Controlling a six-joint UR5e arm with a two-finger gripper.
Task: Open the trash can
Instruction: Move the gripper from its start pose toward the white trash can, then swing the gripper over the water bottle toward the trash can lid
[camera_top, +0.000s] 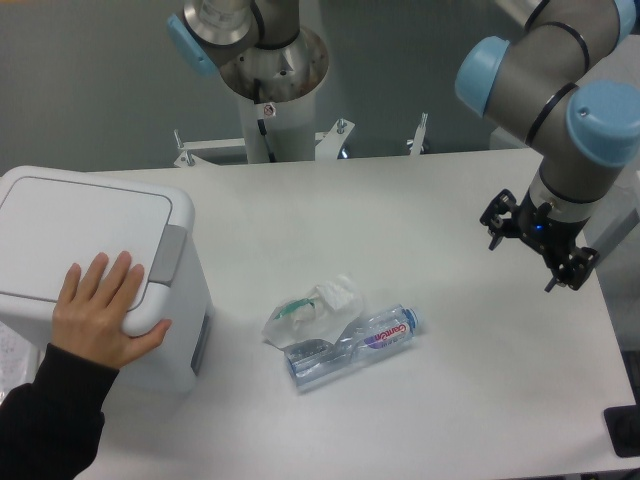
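The trash can is a large white boxy bin at the table's left side. Its flat lid is down, and a grey push tab sits on the lid's right edge. My gripper hangs over the right part of the table, far from the bin. Its two black fingers are spread apart with nothing between them.
A person's hand in a black sleeve rests on the bin's near corner. A crushed plastic bottle and a crumpled clear wrapper lie mid-table. The arm's base stands at the back edge.
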